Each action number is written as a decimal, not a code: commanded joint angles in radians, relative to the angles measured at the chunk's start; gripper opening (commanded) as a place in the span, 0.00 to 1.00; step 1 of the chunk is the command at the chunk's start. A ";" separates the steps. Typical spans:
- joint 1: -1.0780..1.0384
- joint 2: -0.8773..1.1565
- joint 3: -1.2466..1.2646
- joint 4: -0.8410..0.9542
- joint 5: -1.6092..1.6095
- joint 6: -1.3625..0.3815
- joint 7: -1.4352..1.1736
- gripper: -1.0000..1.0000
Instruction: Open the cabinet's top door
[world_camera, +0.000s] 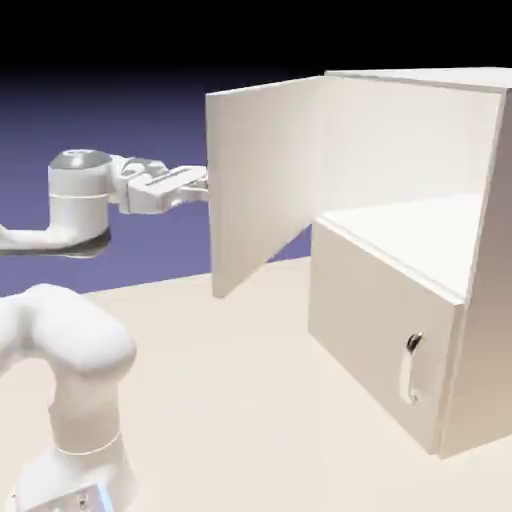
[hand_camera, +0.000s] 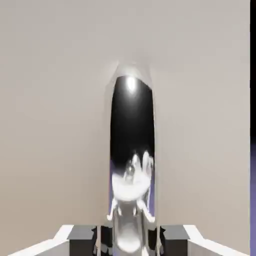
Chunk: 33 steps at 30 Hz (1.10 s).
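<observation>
The beige-white cabinet (world_camera: 482, 330) stands at the exterior view's right. Its top door (world_camera: 262, 180) is swung wide open toward the left, baring the white interior (world_camera: 420, 225). My gripper (world_camera: 203, 183) reaches the door's far face at its free edge, where the handle is hidden from this view. In the hand view the long silver handle (hand_camera: 131, 150) runs upright between my grey fingertips (hand_camera: 82, 235), with my gripper (hand_camera: 131, 241) shut on it against the beige door panel (hand_camera: 50, 100).
The shorter lower door (world_camera: 370, 320) stays shut, and its small silver handle (world_camera: 411, 368) is near its right edge. My arm's white base and elbow (world_camera: 70, 400) fill the lower left. The beige tabletop (world_camera: 240, 400) lies between them.
</observation>
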 joint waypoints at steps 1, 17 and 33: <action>-0.012 0.022 0.037 0.026 0.032 -0.035 0.006 0.00; -0.484 0.282 0.586 0.573 0.359 -0.513 0.062 0.00; -1.052 0.186 0.940 1.129 0.496 -0.842 -0.052 0.00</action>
